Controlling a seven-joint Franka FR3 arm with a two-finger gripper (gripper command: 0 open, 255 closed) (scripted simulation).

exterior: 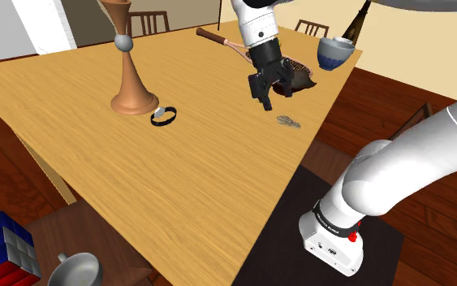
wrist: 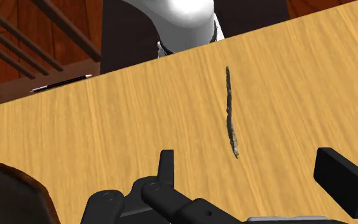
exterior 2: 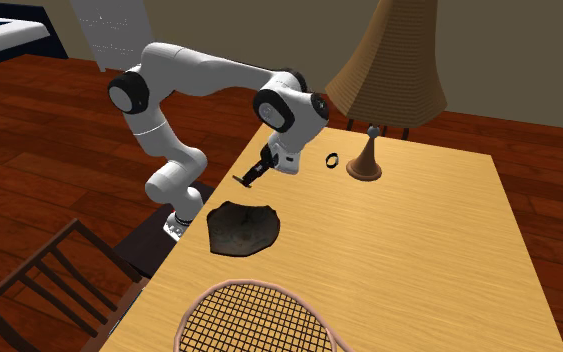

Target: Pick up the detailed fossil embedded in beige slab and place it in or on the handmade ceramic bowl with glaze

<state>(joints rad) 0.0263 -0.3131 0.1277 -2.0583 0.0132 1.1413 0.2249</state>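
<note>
The fossil slab (exterior: 299, 78) is a dark brown-grey, rough-edged flat piece lying near the table edge; it also shows in the second exterior view (exterior 2: 241, 227) and as a dark corner beside my fingers (wrist: 6, 191). The glazed bowl (exterior: 333, 54), blue-grey with a pale rim, stands at the table's far corner beyond the slab. My black gripper (exterior: 270, 93) hangs open above the tabletop, just on the near side of the slab, with nothing between its fingers (wrist: 166, 167). In the second exterior view the gripper (exterior 2: 242, 182) hovers a little above and behind the slab.
A small flat grey object (exterior: 289, 122) lies on the wood beneath and ahead of the gripper (wrist: 232, 118). A racket (exterior: 218, 37) lies beside the slab. A wooden lamp base (exterior: 133, 89) and a black ring (exterior: 163, 116) stand mid-table. The table edge (exterior: 299, 162) is close.
</note>
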